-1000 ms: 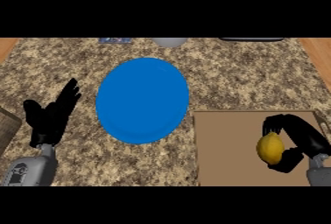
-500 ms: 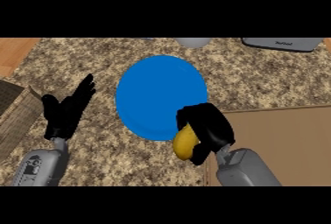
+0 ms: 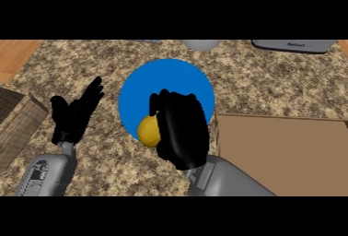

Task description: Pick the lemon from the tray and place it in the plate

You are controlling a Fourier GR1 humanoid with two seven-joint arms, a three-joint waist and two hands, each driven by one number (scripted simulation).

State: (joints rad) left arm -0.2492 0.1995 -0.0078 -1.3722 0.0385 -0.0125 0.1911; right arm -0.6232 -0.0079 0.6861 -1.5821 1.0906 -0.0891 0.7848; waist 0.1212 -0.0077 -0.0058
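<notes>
A round blue plate (image 3: 170,78) lies on the speckled counter near the middle. My right hand (image 3: 180,129) is over the plate's near edge, its fingers curled round a yellow lemon (image 3: 149,131), which shows only at the hand's left side. The flat brown tray (image 3: 285,152) lies at the right, just beside the hand, with nothing visible on it. My left hand (image 3: 75,115) rests open at the left, fingers up, apart from the plate.
A wooden crate (image 3: 17,122) stands at the left edge by my left forearm. At the back edge sit a pale grey bowl (image 3: 200,44) and a grey appliance (image 3: 296,45). Bare wood (image 3: 17,53) shows at the far left corner.
My right hand has carried the lemon from the tray leftward to the plate's near edge. The view has shifted left, bringing more of the crate into sight; the left hand stays open.
</notes>
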